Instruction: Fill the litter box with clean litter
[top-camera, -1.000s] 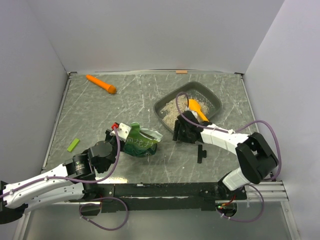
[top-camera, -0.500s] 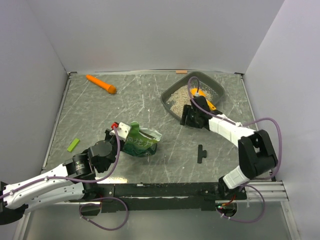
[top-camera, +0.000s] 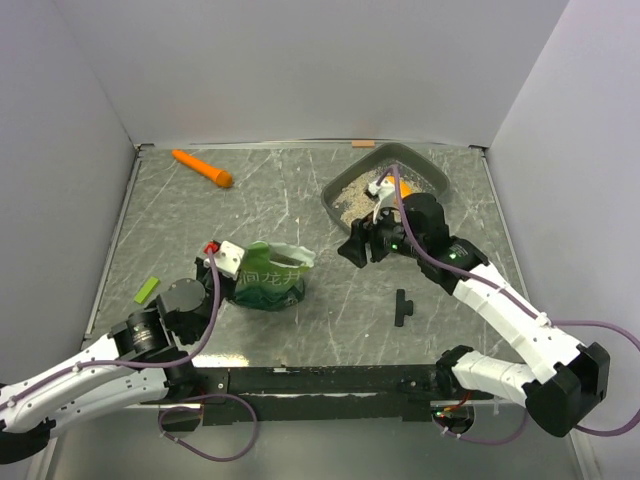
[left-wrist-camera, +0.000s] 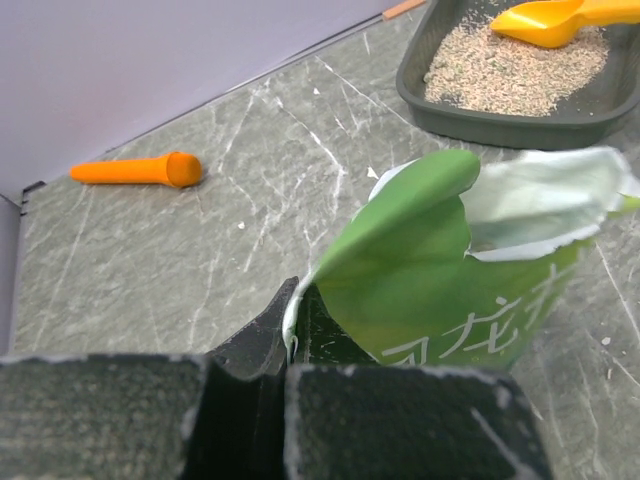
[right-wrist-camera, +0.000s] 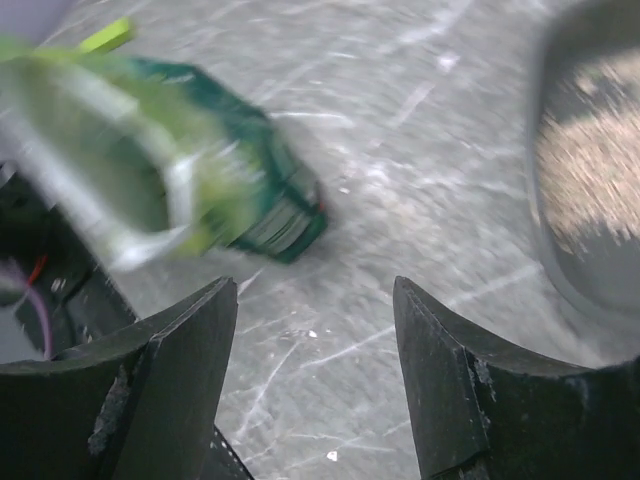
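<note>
The litter box (top-camera: 410, 160) is a dark grey tray at the far right, with clean litter (top-camera: 350, 195) spread over its floor and an orange scoop (top-camera: 404, 187) lying in it, partly hidden by my right arm. The green bag (top-camera: 268, 278) stands upright left of centre with its torn top open. My left gripper (top-camera: 226, 262) is shut on the bag's left edge (left-wrist-camera: 300, 300). My right gripper (top-camera: 352, 250) hangs open and empty over bare table between bag and box. The right wrist view shows the bag (right-wrist-camera: 190, 170) ahead left and the box (right-wrist-camera: 600, 270) at right, both blurred.
An orange carrot-shaped object (top-camera: 203, 167) lies at the far left. A small green strip (top-camera: 147, 290) lies near the left wall. A black T-shaped piece (top-camera: 402, 307) sits in front of my right gripper. Walls close off the left, back and right.
The litter box slid toward the far right. My right gripper then rose from beside its near edge, leaving the scoop inside. The left gripper raised the bag from leaning to upright.
</note>
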